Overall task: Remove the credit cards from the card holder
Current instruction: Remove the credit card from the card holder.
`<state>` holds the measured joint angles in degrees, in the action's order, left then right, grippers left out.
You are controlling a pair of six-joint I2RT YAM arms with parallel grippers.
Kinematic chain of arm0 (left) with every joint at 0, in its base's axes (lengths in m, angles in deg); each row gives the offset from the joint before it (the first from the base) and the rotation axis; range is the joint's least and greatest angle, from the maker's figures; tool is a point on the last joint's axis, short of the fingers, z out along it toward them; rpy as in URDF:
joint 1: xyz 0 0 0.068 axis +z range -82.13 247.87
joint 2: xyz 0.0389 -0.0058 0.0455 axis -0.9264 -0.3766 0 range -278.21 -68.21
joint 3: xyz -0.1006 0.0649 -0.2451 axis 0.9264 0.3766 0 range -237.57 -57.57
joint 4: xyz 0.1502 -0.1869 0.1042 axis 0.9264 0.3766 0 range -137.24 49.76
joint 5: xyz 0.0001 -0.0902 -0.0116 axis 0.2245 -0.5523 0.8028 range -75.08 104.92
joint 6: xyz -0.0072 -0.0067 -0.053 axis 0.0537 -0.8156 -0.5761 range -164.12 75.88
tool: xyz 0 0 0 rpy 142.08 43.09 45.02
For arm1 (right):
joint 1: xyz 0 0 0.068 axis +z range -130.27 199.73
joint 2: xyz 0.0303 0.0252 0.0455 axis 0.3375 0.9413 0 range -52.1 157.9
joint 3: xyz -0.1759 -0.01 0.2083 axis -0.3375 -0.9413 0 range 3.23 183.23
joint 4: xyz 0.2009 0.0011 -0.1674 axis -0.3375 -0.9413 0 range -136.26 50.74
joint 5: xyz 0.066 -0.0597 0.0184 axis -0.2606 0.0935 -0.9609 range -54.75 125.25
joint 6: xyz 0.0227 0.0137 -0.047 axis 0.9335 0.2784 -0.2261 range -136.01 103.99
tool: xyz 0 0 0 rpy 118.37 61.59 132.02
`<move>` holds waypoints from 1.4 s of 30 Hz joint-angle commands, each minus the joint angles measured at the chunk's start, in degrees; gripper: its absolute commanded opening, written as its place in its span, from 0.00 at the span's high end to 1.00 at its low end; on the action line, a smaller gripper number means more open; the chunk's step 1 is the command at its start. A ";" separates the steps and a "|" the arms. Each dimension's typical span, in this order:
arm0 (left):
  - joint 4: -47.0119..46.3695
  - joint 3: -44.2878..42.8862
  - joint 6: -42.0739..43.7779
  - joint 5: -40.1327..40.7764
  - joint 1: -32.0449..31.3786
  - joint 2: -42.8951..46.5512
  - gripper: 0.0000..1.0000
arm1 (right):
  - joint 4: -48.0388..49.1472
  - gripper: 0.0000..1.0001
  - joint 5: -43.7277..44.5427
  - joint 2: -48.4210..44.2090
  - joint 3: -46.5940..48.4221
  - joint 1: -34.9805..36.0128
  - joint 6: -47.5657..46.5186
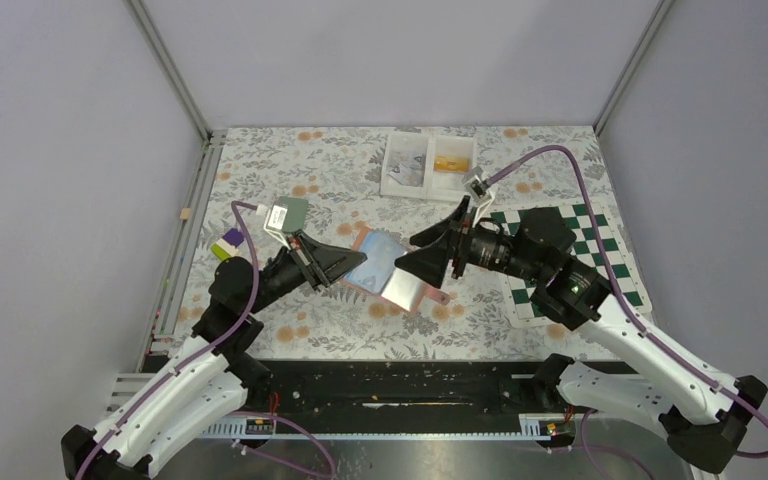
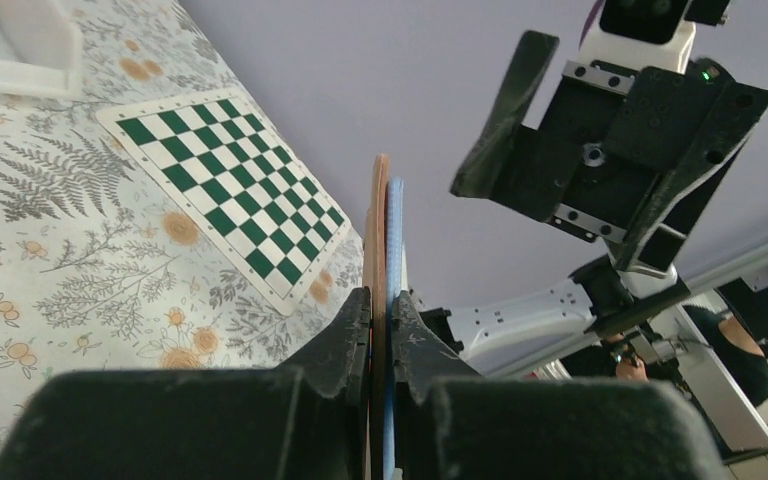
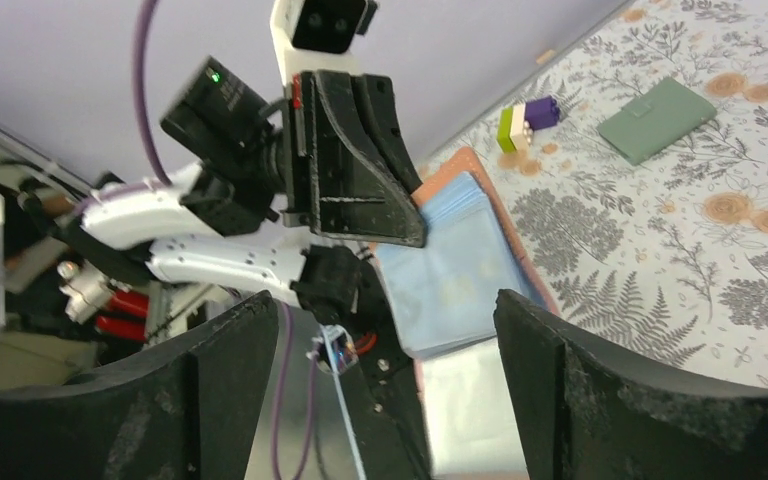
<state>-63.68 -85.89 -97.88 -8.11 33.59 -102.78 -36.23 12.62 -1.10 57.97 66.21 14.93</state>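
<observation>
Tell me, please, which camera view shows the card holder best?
The right wrist view: the card holder faces it, its blue inside large. Top external shows it small and partly hidden; left wrist shows only its edge, clamped between the left fingers.

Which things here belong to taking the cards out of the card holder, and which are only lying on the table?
Belong to the job:
card holder, clamped in the left gripper
right gripper, open
silvery clear sleeve, the holder's other inside half

Lying about:
grey-green wallet or case, closed
white tray
chessboard mat
purple-and-lime piece (unclear whether cards)

card holder [image 1: 380, 262] blocking middle, white tray [image 1: 428, 150] behind, nearside cloth [image 1: 360, 330] apparently passable
</observation>
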 commanded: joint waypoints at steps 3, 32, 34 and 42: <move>-3.73 -3.07 2.33 -6.30 -0.19 0.45 1.00 | -10.86 0.12 -5.45 2.96 4.95 -0.60 -13.38; 0.95 -13.70 -0.30 -28.59 1.17 -9.98 0.55 | 2.60 1.00 -44.73 14.71 4.33 -10.53 -11.99; 3.54 -14.59 2.04 -30.37 1.15 -10.16 0.55 | 1.74 1.00 -44.67 15.23 4.94 -10.53 -12.26; 6.14 -15.19 3.80 -30.43 1.22 -9.87 0.71 | 4.44 1.00 -46.23 16.66 4.55 -10.54 -9.89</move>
<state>-57.46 -98.50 -95.52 -35.17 34.66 -113.01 -35.64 -31.88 15.40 61.46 55.89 4.24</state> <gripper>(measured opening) 0.314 0.080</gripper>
